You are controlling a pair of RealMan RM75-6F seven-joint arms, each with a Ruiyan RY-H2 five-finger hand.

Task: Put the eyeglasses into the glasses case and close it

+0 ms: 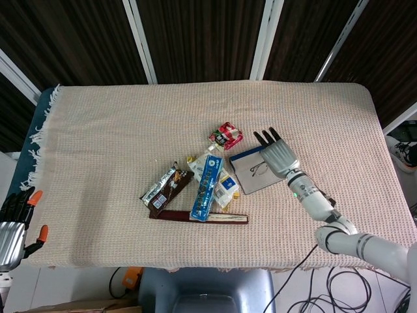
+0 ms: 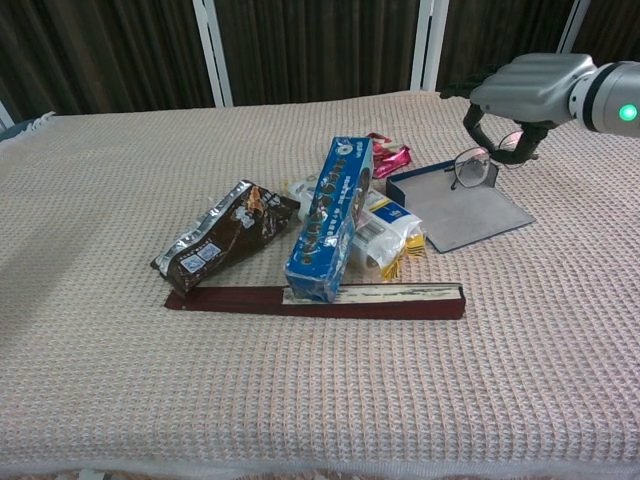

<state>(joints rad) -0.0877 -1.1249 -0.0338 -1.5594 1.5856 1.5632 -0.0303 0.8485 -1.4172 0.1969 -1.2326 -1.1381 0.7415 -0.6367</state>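
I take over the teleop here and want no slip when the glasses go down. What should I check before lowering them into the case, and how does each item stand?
1. Right hand holds the eyeglasses: ok, they hang from its fingers.
2. Glasses case open: ok, lid flat on the cloth.
3. Eyeglasses above the case: ok in the head view.
4. Case interior free of clutter: ok; the yellow-white packet lies beside it.
5. Temples folded: cannot tell.
6. Left hand out of the way: ok, at the table's near left corner.
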